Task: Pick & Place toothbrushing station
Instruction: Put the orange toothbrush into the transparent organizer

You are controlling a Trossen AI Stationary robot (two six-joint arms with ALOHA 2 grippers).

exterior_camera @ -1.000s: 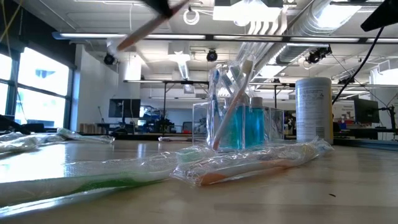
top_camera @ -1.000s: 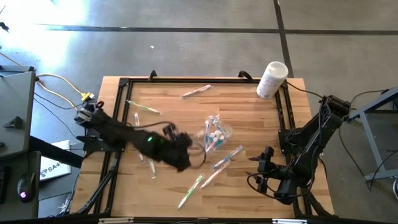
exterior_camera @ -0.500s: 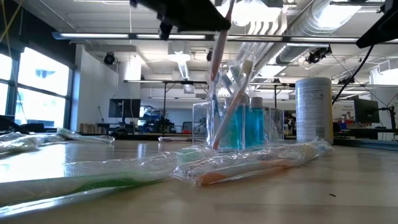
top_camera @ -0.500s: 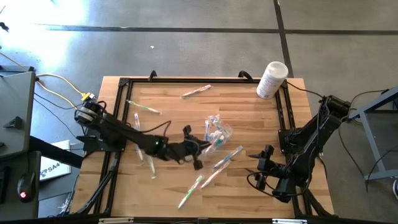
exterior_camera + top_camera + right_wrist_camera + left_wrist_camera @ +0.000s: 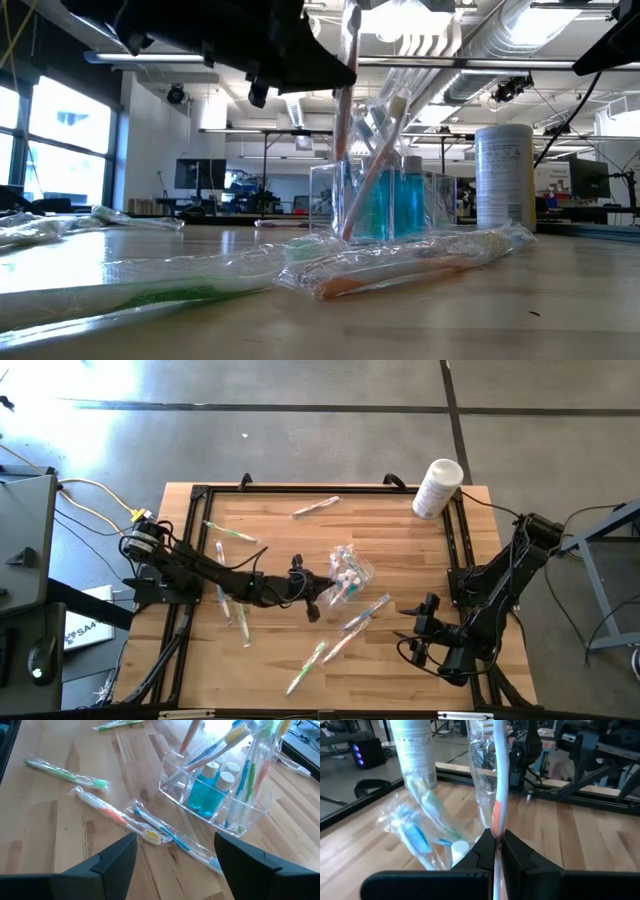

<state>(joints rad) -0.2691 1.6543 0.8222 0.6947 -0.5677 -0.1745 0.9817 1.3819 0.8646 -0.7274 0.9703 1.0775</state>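
Two-arm toothbrush sorting, seen from above and from desk height. The left gripper is clenched on a wrapped toothbrush, held nearly upright with its lower end at the clear organiser that stands near the centre of the desk; in the low view the brush hangs against the organiser's near compartment, and whether its tip is already inside cannot be told. The organiser holds several brushes and teal tubes with white caps. Three more wrapped toothbrushes lie at about 5 to 6 o'clock of the organiser, among them an orange one and a green one; a further wrapped brush lies at 11 o'clock of it, and others at 9 o'clock beside the left arm. A white canister stands at the desk's 1 o'clock corner. The right gripper waits at the desk's 4 o'clock edge, its fingers spread and empty. Risks from here: the crinkly wrapper may catch on the compartment rim, so the brush tilts and falls outside on release; a sideways push from the gripper could tip the light organiser; brushes already inside may block the slot.
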